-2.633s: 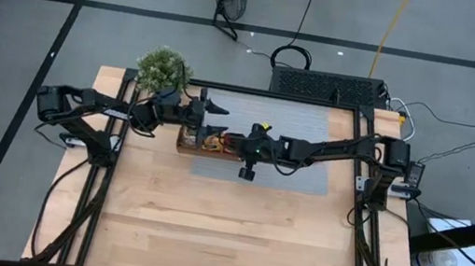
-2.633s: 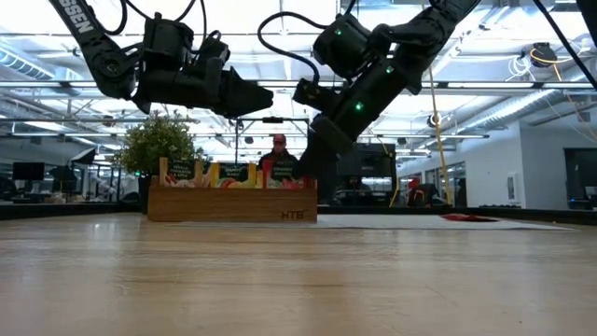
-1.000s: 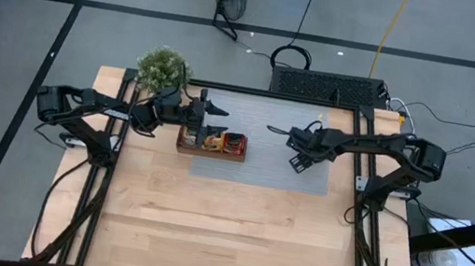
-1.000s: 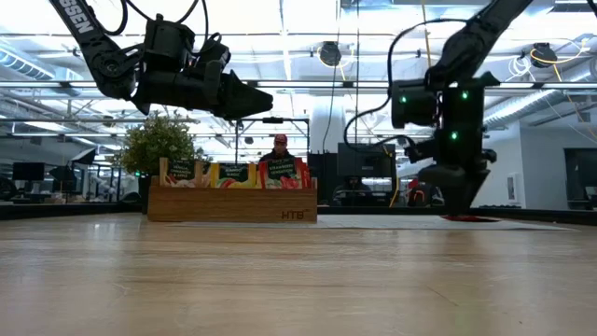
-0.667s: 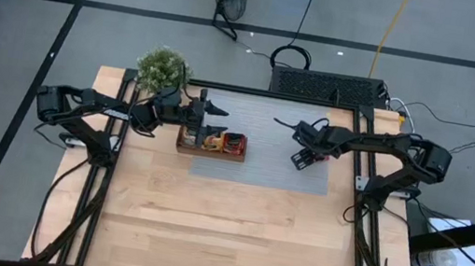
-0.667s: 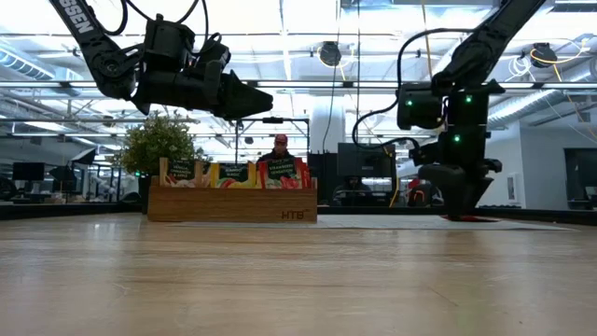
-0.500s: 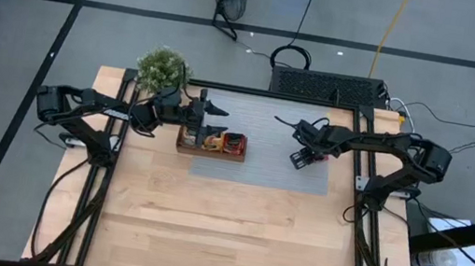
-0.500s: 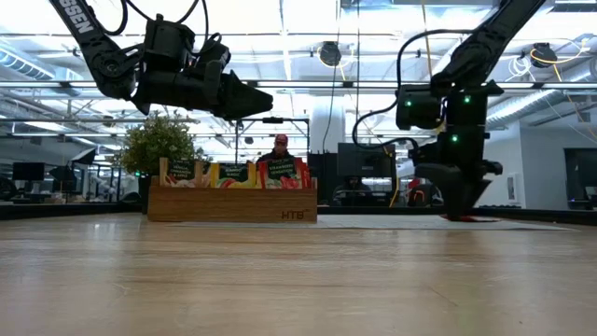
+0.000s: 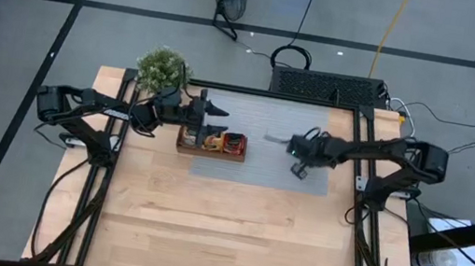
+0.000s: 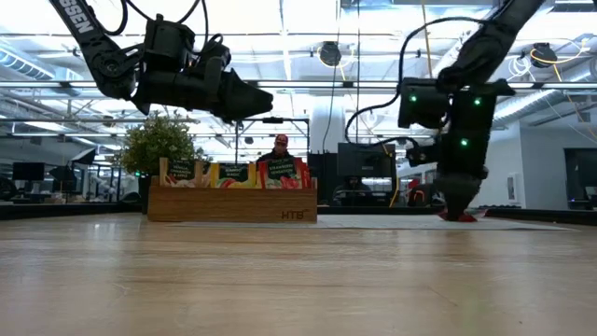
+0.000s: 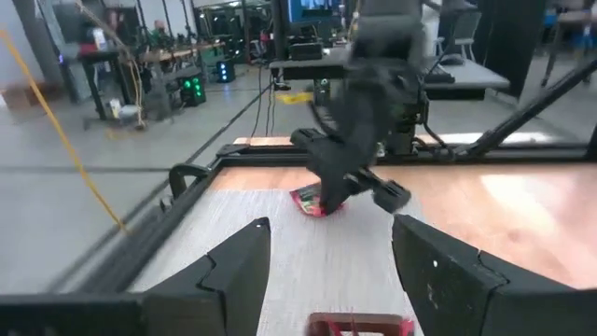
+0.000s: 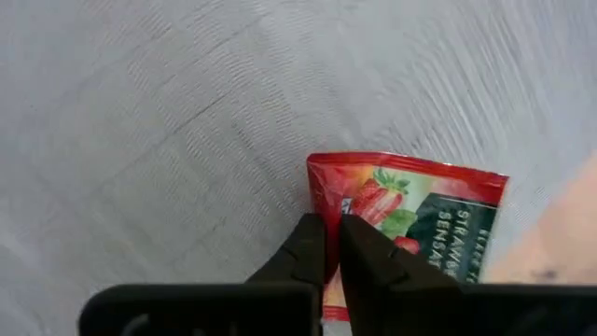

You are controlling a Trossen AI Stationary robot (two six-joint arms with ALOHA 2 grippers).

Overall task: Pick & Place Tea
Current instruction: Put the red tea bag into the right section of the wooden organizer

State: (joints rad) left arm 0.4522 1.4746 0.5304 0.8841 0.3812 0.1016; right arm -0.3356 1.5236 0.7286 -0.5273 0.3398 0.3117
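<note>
Compared with a second ago, the right gripper (image 9: 300,170) is seen lower and shifted slightly toward the centre of the high view, and its jaws, then spread, are now drawn together. In the right wrist view the two dark fingers (image 12: 306,247) are pressed nearly flat against each other on the edge of a red tea sachet (image 12: 410,219), so the sachet is pinched between them. The sachet is printed with strawberries and a dark label, and it is seen just above the grey mat (image 9: 268,119) at the right of the low view, where a red corner shows under the gripper (image 10: 459,214). The left gripper (image 9: 217,108) is unchanged since the earlier frames: it is held above the upper left part of the mat, over the back edge of the wooden tray (image 9: 209,151), with its jaws standing wide apart and nothing between them.

The wooden tray is placed left of centre on the mat. Sachets are stood upright in its compartments: in the low view dark green ones (image 10: 180,171) are seen at the left end, orange and yellow ones (image 10: 234,174) in the middle, and red ones (image 10: 285,171) at the right end. A small potted plant (image 9: 163,68) is set at the table's upper left corner, behind the tray. A person (image 10: 279,145) is visible in the room beyond the table.
</note>
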